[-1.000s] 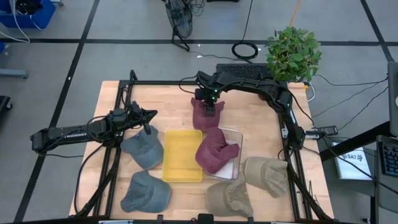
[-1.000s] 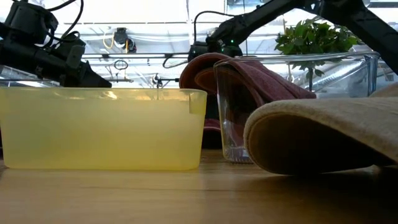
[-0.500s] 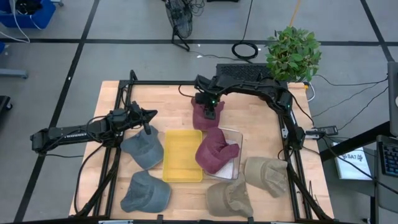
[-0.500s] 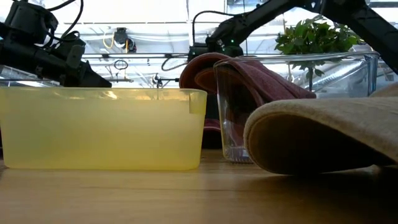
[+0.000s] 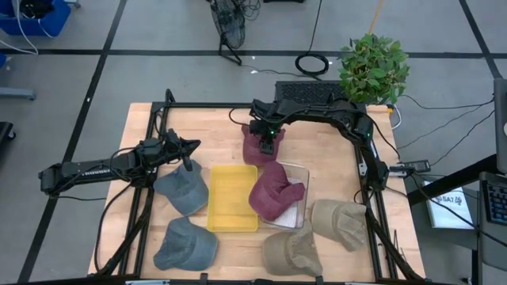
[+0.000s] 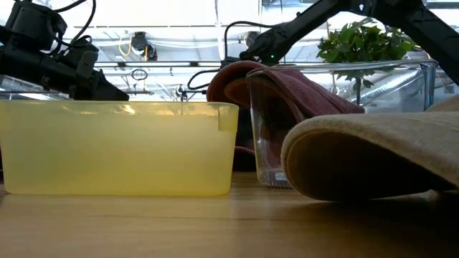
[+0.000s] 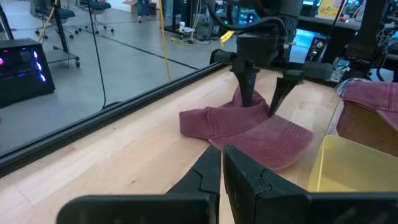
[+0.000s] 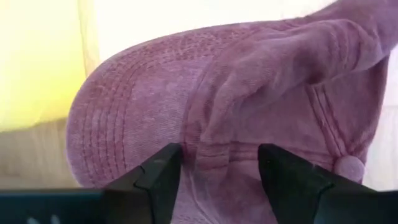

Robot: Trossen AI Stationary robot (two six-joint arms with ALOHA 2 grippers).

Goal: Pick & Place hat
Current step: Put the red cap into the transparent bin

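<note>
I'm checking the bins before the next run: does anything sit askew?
Yes. The maroon cap in the clear bin is not fully inside: it drapes over the bin's rim toward the yellow bin. The right gripper is open around a second maroon cap on the table.

a maroon cloth cap [image 5: 258, 149] lies crumpled on the wooden table, at twelve o'clock from the yellow bin [image 5: 232, 198].
</note>
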